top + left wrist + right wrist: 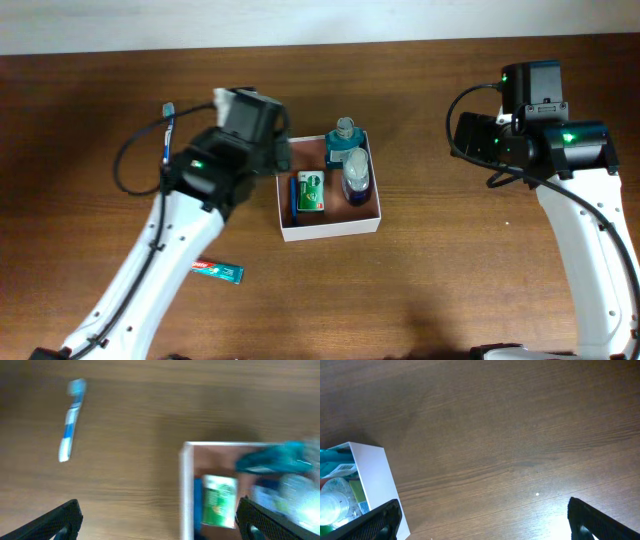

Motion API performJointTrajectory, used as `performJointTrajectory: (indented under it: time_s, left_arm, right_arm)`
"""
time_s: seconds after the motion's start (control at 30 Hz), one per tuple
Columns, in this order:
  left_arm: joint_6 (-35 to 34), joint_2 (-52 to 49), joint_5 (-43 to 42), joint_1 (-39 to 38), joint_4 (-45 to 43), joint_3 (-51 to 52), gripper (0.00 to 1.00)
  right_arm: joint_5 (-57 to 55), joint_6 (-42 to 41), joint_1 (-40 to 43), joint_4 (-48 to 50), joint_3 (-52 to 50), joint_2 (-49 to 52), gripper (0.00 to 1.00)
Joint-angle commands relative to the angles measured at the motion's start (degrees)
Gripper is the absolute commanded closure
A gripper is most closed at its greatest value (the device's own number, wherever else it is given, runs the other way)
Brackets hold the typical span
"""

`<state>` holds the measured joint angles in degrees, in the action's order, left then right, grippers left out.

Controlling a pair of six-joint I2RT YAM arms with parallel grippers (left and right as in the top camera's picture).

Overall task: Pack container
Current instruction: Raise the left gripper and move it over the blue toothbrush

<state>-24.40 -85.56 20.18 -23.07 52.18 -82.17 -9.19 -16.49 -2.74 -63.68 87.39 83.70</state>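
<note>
Square, thin-walled white container [330, 230] on grainy wood table [450, 290], flanked by left gripper [160, 521] and right gripper [482, 519], both spread wide, empty.

The table [450, 260] is showing dark wood grain, smooth and with a faint sheen. The container [330, 231] is looking like thin matt white card. The bottle [357, 175] inside is glinting like clear plastic. The arm shells [585, 250] are showing smooth white plastic.

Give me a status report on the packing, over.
Left gripper, right gripper open, empty. Container holds green packet, teal bottle, clear bottle. Toothbrush, toothpaste tube outside on table.
</note>
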Motion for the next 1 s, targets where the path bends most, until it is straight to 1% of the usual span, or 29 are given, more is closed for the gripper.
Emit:
performJointTrajectory:
  time_s: [0.0, 0.3, 0.47, 0.57, 0.63, 0.8, 0.97]
  left_arm:
    - [1.0, 0.9, 2.6, 5.3, 1.0, -0.4, 0.01]
    - [8.7, 0.7, 1.1, 19.7, -1.9, -0.4, 0.01]
    - [17.1, -1.1, -5.8, 25.1, -7.5, -0.4, 0.01]
    - [21.5, -3.2, -11.7, 27.3, -11.3, -0.4, 0.01]
    - [23.0, -4.8, -13.0, 28.0, -13.2, -0.4, 0.0]
    - [25.6, -8.2, -12.9, 28.5, -15.2, -0.4, 0.01]
    - [25.8, -9.9, -11.8, 28.5, -16.4, -0.4, 0.01]
  right_arm:
    - [-0.5, -0.2, 0.2, 0.0, 0.0, 0.4, 0.02]
    - [-0.5, -0.2, 0.2, 0.0, 0.0, 0.4, 0.01]
    - [-0.5, -0.2, 0.2, 0.0, 0.0, 0.4, 0.02]
    - [-0.5, -0.2, 0.2, 0.0, 0.0, 0.4, 0.02]
    - [-0.5, -0.2, 0.2, 0.0, 0.0, 0.4, 0.02]
    - [-0.5, -0.2, 0.2, 0.0, 0.0, 0.4, 0.02]
    - [-0.5, -0.2, 0.2, 0.0, 0.0, 0.4, 0.02]
